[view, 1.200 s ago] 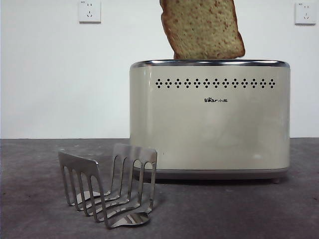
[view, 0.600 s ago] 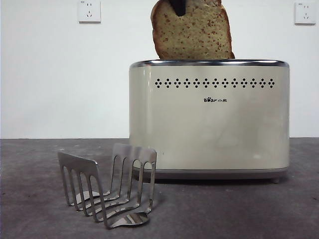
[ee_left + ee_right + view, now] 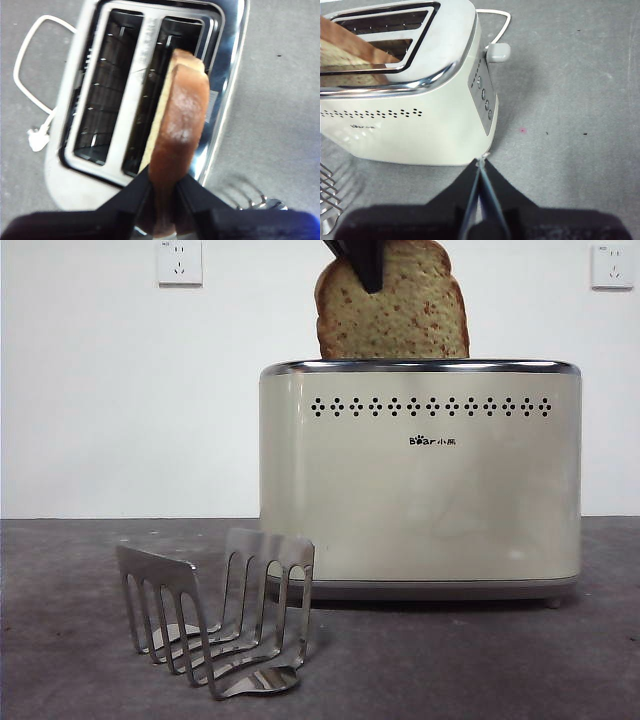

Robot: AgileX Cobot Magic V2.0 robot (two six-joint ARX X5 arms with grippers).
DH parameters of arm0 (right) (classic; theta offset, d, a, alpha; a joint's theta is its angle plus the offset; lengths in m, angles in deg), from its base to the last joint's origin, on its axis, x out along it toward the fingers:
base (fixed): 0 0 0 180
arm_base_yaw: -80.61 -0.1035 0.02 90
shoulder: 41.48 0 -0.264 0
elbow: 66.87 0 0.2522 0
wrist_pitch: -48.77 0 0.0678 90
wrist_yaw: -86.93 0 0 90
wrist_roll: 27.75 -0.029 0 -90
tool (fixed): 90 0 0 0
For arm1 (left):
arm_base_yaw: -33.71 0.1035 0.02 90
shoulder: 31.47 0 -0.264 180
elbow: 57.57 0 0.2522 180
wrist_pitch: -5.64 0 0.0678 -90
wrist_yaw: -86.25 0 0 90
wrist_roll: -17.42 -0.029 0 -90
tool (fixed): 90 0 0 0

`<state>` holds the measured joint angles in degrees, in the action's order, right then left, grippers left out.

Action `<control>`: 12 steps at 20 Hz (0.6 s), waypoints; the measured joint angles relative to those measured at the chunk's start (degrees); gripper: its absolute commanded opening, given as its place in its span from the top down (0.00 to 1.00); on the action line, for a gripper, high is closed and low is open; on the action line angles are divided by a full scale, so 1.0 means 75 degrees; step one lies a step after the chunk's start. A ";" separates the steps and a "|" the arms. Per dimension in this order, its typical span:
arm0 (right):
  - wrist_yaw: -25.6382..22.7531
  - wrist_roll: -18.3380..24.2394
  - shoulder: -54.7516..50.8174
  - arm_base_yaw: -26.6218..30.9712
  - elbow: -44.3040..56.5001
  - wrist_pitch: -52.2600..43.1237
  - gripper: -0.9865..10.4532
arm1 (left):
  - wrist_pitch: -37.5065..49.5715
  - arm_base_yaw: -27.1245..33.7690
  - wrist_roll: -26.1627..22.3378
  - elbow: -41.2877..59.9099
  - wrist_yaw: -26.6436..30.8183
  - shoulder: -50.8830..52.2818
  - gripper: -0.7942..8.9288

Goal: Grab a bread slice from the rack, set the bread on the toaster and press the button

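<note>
I hold the slice of bread clamped between the two black jaws of my left gripper, pinching it across its thickness at the crust so the flat faces run parallel to the toaster slots. That grip lets the slice go down edge-first. From my left wrist camera its far end reaches over the slot nearer the chrome rim, the one on the side of the Bear logo; the other slot stands empty. From the front the slice rises upright above the toaster's top rim, one jaw showing dark against its upper part. How deep its lower edge sits inside the slot I cannot tell, since the rim hides it.

The slice is thick, with a speckled tan crumb, a glossy dark brown crust and a rounded top.

My right gripper waits beside the toaster's end panel, jaws pressed together on nothing, near the row of round buttons and the lever knob, probably placed there for the press. The steel toast rack stands in front of the toaster, no bread in it.
</note>
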<state>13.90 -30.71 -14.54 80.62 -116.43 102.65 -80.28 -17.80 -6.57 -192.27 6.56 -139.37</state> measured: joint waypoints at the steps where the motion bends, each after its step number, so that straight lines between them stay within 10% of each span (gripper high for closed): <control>1: 0.0000 0.0000 0.0000 0.0000 0.0000 0.0000 0.92 | 0.0038 -0.0003 0.0000 0.0000 0.0000 -0.0047 0.93; 12: 0.0000 -0.0003 0.0000 0.0000 0.0000 0.0169 0.92 | 0.0440 0.0009 -0.0003 0.0000 0.0035 -0.0560 0.92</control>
<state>13.90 -30.74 -14.54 80.62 -116.43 103.92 -76.98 -17.73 -6.59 -192.27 6.82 -143.56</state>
